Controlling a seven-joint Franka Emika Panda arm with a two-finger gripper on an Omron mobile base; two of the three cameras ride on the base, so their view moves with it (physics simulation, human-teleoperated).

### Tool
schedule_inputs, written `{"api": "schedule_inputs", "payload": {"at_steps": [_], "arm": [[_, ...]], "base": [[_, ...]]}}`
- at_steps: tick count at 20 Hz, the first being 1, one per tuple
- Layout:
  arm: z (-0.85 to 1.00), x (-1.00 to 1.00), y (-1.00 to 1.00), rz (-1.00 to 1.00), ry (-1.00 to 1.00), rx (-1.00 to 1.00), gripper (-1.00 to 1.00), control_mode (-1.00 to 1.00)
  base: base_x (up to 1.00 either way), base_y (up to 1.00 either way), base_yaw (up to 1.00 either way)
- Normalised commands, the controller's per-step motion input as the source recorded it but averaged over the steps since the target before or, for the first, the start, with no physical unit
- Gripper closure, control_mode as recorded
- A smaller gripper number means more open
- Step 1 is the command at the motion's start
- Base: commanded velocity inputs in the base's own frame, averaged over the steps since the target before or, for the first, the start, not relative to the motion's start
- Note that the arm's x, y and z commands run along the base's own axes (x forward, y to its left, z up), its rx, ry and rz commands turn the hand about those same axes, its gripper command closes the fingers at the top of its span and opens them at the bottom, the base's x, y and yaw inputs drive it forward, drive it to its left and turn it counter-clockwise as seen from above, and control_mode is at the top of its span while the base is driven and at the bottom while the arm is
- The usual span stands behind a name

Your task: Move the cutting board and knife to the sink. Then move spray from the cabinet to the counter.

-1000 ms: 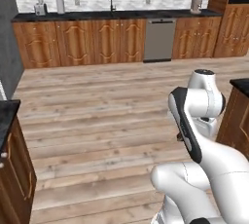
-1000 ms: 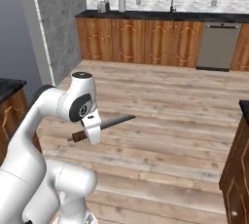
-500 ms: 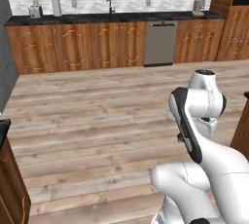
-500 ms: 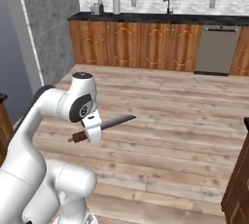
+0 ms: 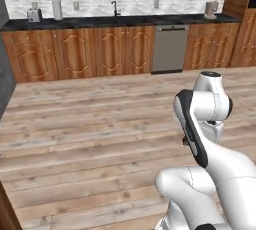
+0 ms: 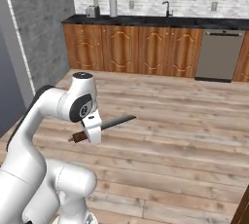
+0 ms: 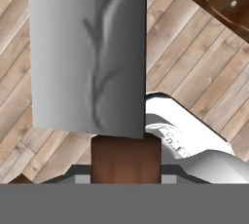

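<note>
So the end effector [image 6: 91,131] is pinched on the knife [image 6: 104,124], gripping it at the reddish-brown handle. In the right base view the butt of the handle pokes out one side of the white fingers and the blade sticks out the other. The long axis runs roughly level, blade tip a touch higher and pointing off to the robot's right across the floor. In the hand view the knife [image 7: 90,55] fills most of the shot: a broad silvery-grey blade with a faint darker streak down it, and the brown handle block at the base right where the tips clamp it. It looks squarely seated, not cocked in the grip, as far as I can tell.

The relation that matters here: the arm is out in the middle of the wooden plank floor [image 5: 90,139], and the sink is way off ahead. You can spot the dark faucet [image 6: 167,8] standing on the black countertop [image 6: 146,21] along the back brick wall, just left of the steel dishwasher [image 6: 217,55]. So the drop spot lies forward and a bit to the right of the end effector, well apart from it. My read: it's mid-carry, and the base has to close that gap before the arm can reach out.
</note>
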Motion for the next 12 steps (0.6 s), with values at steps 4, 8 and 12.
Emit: {"api": "schedule_inputs", "payload": {"at_steps": [4,8,12], "arm": [[0.0,0.0,0.0,0.0,0.0,0.0,1.0,1.0],[0.0,0.0,0.0,0.0,0.0,0.0,1.0,1.0],[0.0,0.0,0.0,0.0,0.0,0.0,1.0,1.0]], "base": [[0.78,-0.03,0.0],[0.76,-0.03,0.0],[0.73,-0.07,0.0]]}}
